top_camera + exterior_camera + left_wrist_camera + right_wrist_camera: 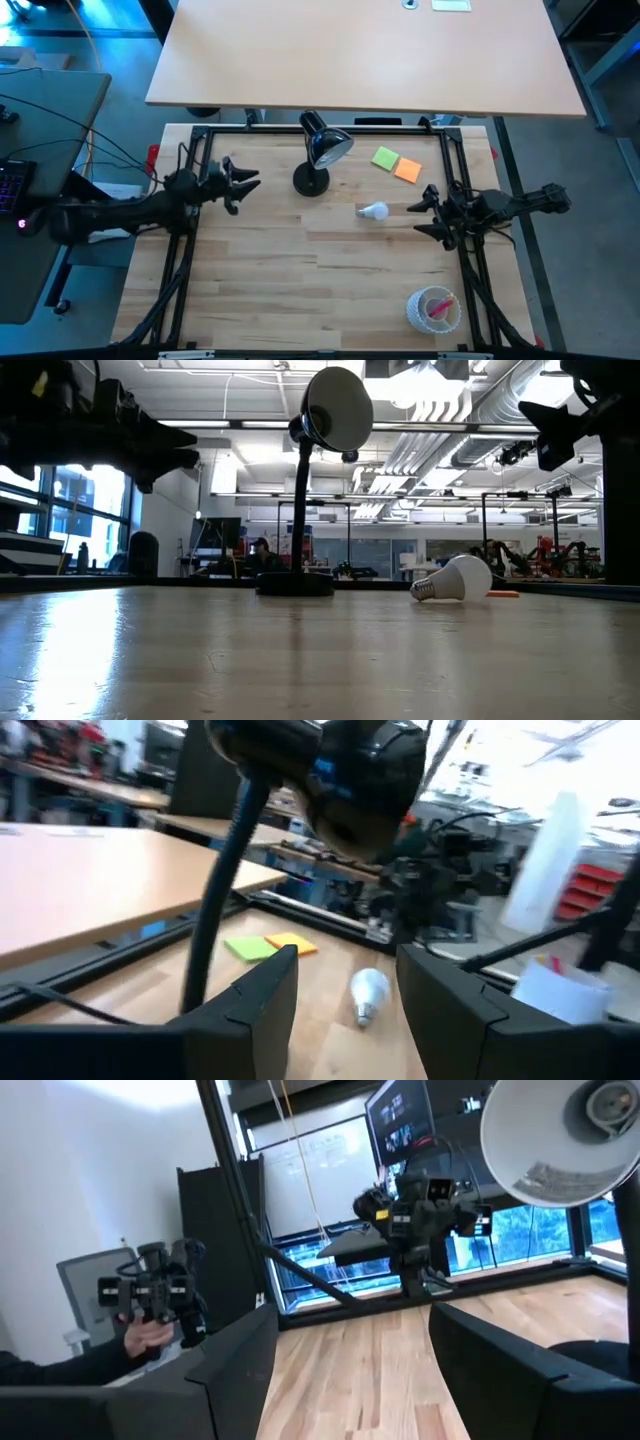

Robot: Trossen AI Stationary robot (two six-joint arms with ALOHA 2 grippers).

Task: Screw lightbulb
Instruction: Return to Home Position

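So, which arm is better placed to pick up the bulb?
Right, probably. The right pincer, open, is close to the bulb; the left pincer is farther, with the lamp between.

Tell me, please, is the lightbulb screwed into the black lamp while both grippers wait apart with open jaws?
Not quite: the high view shows the lightbulb lying on the table beside the lamp. The left gripper and right gripper do wait apart, jaws open.

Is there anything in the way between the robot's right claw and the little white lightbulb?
Nothing visible is. The lightbulb lies on its side on the wooden table, and the open right claw is close by, not touching. The sticky notes sit farther back, off that path.
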